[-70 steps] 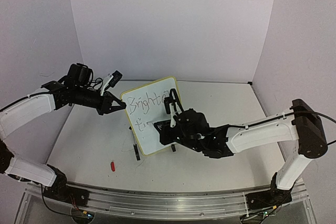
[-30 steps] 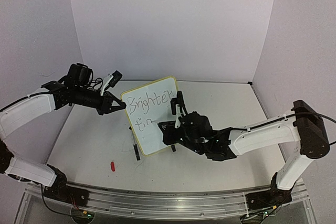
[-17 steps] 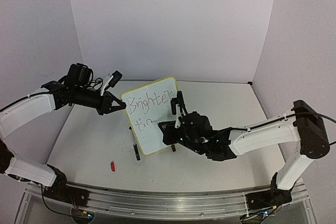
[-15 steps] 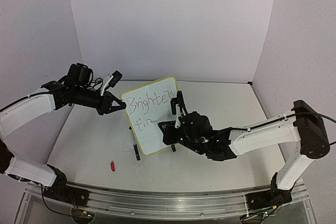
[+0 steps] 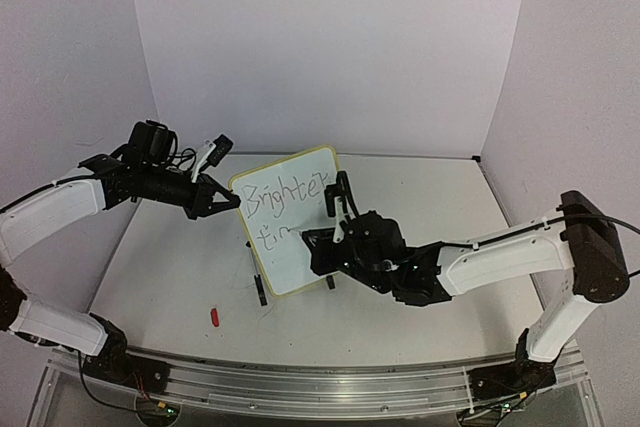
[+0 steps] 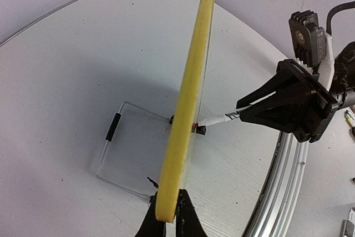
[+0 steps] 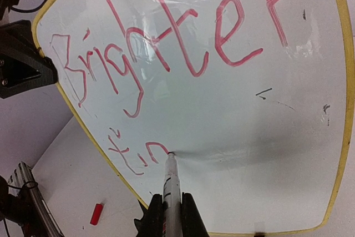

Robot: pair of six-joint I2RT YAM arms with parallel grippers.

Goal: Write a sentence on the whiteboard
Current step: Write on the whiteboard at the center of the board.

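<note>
**Writing the second line: marker tip on the board, free space to its right**

The whiteboard (image 5: pixel 297 265) stands near the middle of the table (image 5: pixel 430 197). It rests on a thin wire stand (image 6: pixel 111 131) and leans a little backward, with its face turned to the right arm. Of the sentence (image 7: pixel 173 28), "Brighter" is complete on the top line. On the second line I read a "t", an "i" and the start of one more letter.

The marker (image 7: pixel 171 181) has its tip on the board exactly at the end of that second line. From the left wrist view, its long axis meets the face almost at a right angle. The right gripper (image 7: pixel 171 202) is clenched on the marker barrel, so this arm does the writing.

In the right wrist view the bare white surface lies to the right of the tip and below it. I judge that the next strokes must travel that way, along the line of the text. The yellow rim on that side is well apart.

The left gripper (image 6: pixel 168 216) is pinched on the rim at the board's left edge and steadies it against the push of the pen.

A small red cap (image 5: pixel 215 317) lies on the table in front of the board, well apart from both arms. Plain pale walls close the back and both sides.
</note>
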